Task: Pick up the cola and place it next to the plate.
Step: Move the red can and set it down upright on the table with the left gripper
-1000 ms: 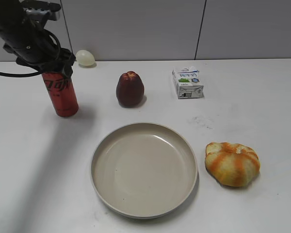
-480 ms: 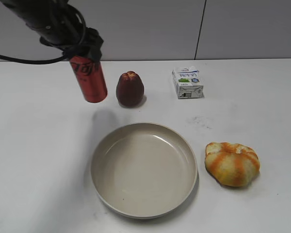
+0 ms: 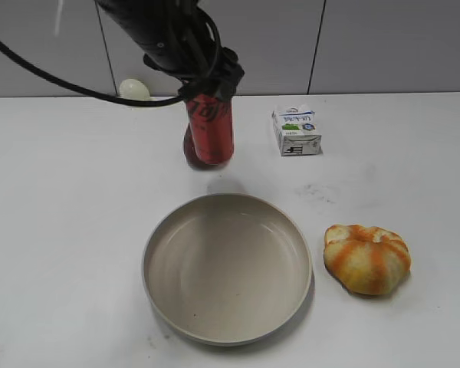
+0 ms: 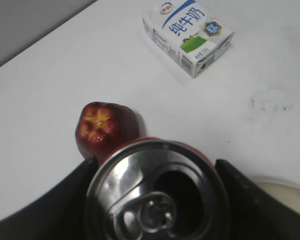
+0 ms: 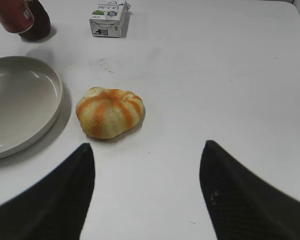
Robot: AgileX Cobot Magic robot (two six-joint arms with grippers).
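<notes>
Two dark fingers of the left tool point(image 4: 157, 200) clamp the cola point(image 3: 210, 130) at its top, lifted off the counter point(image 3: 61, 215) in front of the dark red fruit point(image 4: 104, 127). Bare counter separates it from the plate point(image 3: 157, 238). Right tool point(image 5: 147, 195) hangs spread wide, holding nothing, near the orange striped bun.

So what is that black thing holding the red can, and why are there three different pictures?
That black thing is a robot arm. Its left gripper is holding the cola above the white table. One picture looks from the front. The other two come from small cameras on the robot's wrists, so one looks straight down on the can's silver top. The right gripper is open and holds nothing. On the table lie a beige plate, a dark red fruit, a milk carton and an orange striped bun.
</notes>
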